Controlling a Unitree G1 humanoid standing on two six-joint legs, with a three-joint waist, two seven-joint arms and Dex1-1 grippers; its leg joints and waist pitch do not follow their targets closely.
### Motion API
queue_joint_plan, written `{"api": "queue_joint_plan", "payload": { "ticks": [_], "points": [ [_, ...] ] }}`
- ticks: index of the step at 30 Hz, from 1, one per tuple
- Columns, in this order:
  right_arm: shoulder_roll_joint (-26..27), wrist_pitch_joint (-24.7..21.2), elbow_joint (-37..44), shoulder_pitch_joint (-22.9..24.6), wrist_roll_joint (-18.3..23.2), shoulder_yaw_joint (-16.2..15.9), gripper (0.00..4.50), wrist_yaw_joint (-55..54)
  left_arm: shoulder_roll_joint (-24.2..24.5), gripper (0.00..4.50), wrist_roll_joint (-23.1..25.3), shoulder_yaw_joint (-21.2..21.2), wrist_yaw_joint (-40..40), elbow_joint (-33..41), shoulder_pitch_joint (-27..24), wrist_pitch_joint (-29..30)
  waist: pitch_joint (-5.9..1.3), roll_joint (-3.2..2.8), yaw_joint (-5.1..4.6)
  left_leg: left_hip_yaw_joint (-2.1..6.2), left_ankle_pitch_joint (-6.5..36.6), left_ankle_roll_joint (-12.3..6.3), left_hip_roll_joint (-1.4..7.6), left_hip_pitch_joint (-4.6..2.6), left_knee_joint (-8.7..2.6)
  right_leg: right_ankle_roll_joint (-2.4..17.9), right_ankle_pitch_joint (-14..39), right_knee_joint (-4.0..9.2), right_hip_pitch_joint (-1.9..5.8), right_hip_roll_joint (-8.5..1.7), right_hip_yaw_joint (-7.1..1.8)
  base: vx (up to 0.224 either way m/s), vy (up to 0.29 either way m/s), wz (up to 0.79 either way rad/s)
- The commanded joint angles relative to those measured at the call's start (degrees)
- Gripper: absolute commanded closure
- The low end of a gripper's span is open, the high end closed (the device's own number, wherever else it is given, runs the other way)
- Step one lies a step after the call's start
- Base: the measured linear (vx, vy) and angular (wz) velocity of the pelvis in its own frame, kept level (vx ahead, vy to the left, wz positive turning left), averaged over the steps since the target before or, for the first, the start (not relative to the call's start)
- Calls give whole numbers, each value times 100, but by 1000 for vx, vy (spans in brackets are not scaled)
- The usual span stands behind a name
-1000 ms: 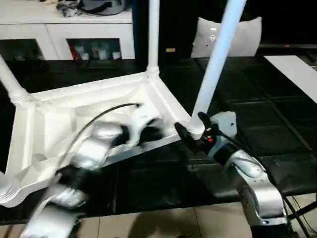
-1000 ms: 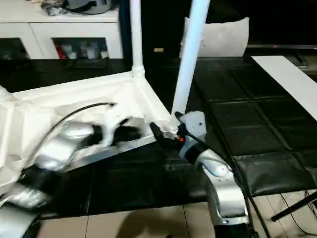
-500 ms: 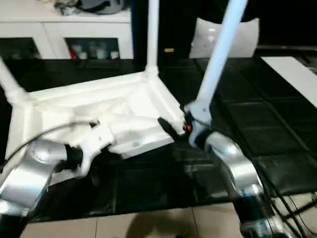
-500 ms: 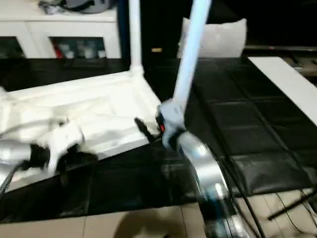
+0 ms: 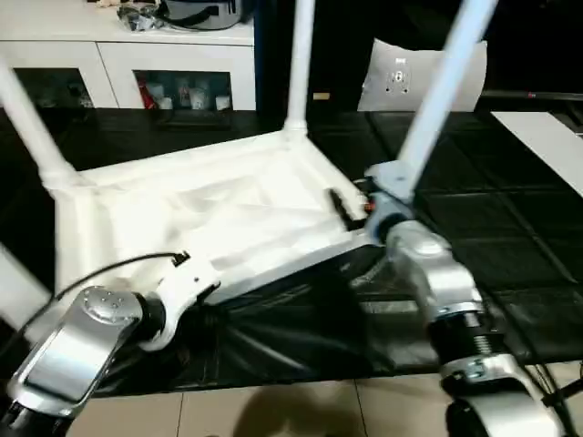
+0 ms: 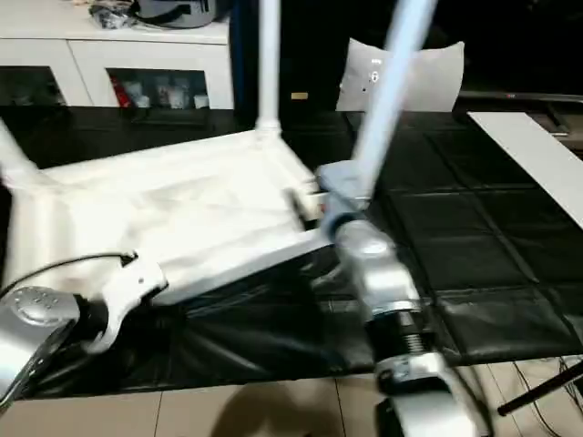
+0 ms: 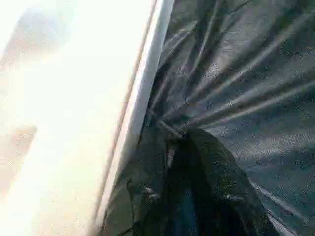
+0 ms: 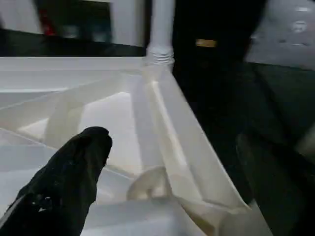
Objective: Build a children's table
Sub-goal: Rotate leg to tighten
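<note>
The white children's table [image 5: 209,209] lies upside down on black cloth, ribbed underside up. Legs stand in the far left corner [image 5: 32,118], the back corner [image 5: 299,64] and the right corner [image 5: 442,91]. My right gripper [image 8: 172,142] is wide open at that right corner. One of its black fingers [image 8: 74,177] reaches over the underside beside a round socket [image 8: 147,184]. My left gripper [image 7: 177,142] is shut, its tips on the creased cloth beside the top's near edge [image 7: 138,108]. The left wrist [image 5: 187,284] sits below that edge.
A white cabinet with glass doors [image 5: 137,68] stands at the back left, a white panel with holes at the back. A white board [image 5: 547,137] lies at the right. The black cloth [image 5: 273,337] is wrinkled in front of the table; beige tiles [image 5: 273,410] follow nearest me.
My left arm has drawn back out of the underside to the near edge. My right arm has swung from outside the right leg's base to over that corner. The camera has shifted.
</note>
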State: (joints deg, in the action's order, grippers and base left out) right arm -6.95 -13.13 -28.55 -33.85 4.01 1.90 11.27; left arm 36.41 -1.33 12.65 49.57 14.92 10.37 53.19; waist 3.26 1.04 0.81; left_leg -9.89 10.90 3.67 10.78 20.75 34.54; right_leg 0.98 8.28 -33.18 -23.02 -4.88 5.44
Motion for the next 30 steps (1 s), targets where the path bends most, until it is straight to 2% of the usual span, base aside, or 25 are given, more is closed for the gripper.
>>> {"api": "queue_joint_plan", "payload": {
  "ticks": [1,4,6,8,9,10,13,14,15,17,19,21,23,24,25,26,27,28,29,30],
  "points": [
    [-249,126,-211,-112,-3,354,0,-229,-18,368,236,-18,-281,-262,78,10,-327,-55,-55,80,2124,160,154,-136,-451,484,2943,469,140,-279,-252,0,0,0],
    [-558,343,-536,-239,-3,520,0,-257,-143,368,232,10,-467,-411,172,-184,-330,-51,-47,81,2108,108,146,-133,-427,434,3121,499,129,-292,-231,0,0,0],
    [-827,518,-795,-369,20,676,0,-273,-331,368,195,-12,-672,-564,268,-346,-334,-44,-34,61,2167,89,140,-172,-398,416,3195,531,97,-270,-211,0,0,0],
    [-1066,617,-1011,-473,13,758,0,-267,-508,368,178,-30,-806,-656,331,-402,-335,-39,48,35,2083,46,140,-188,-379,417,3171,546,80,-265,-205,0,0,0],
    [-1214,674,-1157,-540,13,815,0,-276,-591,368,196,-12,-871,-703,368,-431,-337,-28,54,32,2070,40,136,-185,-373,417,3157,540,77,-262,-201,0,0,0],
    [-1353,731,-1300,-603,18,867,0,-279,-662,368,208,-2,-927,-751,399,-475,-344,-41,52,49,2025,29,131,-136,-386,407,3125,520,122,-260,-178,0,0,0],
    [-1633,882,-1594,-720,11,935,0,-289,-768,368,231,18,-1031,-857,445,-639,-363,-20,46,67,1970,-19,141,-70,-388,397,3053,510,167,-289,-155,0,0,0],
    [-1735,920,-1679,-754,16,972,0,-291,-803,368,255,26,-1086,-900,464,-708,-381,-37,42,81,1843,-29,140,-13,-393,425,2892,472,210,-302,-161,0,0,0],
    [-1845,998,-1823,-809,31,999,0,-299,-845,368,276,39,-1160,-964,490,-807,-386,-26,28,78,1787,-41,144,1,-393,446,2805,466,213,-299,-165,0,0,0],
    [-1947,1086,-1968,-862,36,1033,0,-333,-902,368,296,44,-1246,-1031,513,-935,-417,-19,29,54,1648,-92,144,-7,-364,615,2443,424,203,-292,-178,0,0,0],
    [-2051,1144,-2023,-861,74,1112,0,-319,-1083,368,252,-14,-1381,-1116,513,-1186,-432,-27,29,45,1420,-146,149,37,-363,745,2072,375,243,-287,-191,0,0,0],
    [-2054,1164,-2029,-856,79,1119,0,-302,-1116,368,232,-30,-1407,-1126,507,-1233,-456,-20,46,29,1170,-213,157,38,-347,909,1643,311,254,-281,-209,0,0,0],
    [-1943,1198,-1841,-714,151,1077,0,-118,-1263,368,26,-164,-1364,-1019,393,-1618,-488,-51,54,19,795,-329,160,57,-319,1121,1046,225,277,-271,-224,0,0,0],
    [-1894,1193,-1746,-657,197,1065,0,-24,-1314,368,-82,-230,-1314,-947,347,-1673,-505,-38,52,13,642,-383,154,76,-303,1183,827,196,294,-268,-230,0,0,0],
    [-1788,1140,-1502,-520,322,1028,0,212,-1395,368,-358,-368,-1136,-739,230,-1749,-524,-31,67,4,356,-506,154,99,-282,1313,405,139,308,-265,-241,0,0,0],
    [-1645,1083,-1061,-258,545,916,0,679,-1459,348,-808,-551,-824,-341,16,-1812,-512,-28,87,-12,290,-633,152,118,-268,1388,199,125,320,-276,-252,0,0,0],
    [-1645,1083,-1061,-258,545,916,0,679,-1459,348,-808,-551,-824,-341,16,-1812,-495,-22,102,-8,320,-676,178,124,-281,1402,191,125,323,-302,-260,0,0,0],
    [-1550,1007,-780,-87,755,886,0,937,-1438,337,-1048,-621,-644,-126,-122,-1737,-478,-14,88,-18,483,-724,178,97,-289,1414,447,149,300,-284,-248,0,0,0],
    [-1398,780,-354,139,1051,871,0,1172,-1314,337,-1253,-648,-380,102,-330,-1704,-451,-16,74,-19,664,-725,181,87,-310,1365,796,190,297,-275,-243,0,0,0],
    [-1361,729,-253,193,1119,867,0,1225,-1284,337,-1300,-655,-317,152,-380,-1697,-417,-34,64,-3,893,-658,219,84,-347,1248,1240,233,278,-288,-240,0,0,0]
  ]
}}
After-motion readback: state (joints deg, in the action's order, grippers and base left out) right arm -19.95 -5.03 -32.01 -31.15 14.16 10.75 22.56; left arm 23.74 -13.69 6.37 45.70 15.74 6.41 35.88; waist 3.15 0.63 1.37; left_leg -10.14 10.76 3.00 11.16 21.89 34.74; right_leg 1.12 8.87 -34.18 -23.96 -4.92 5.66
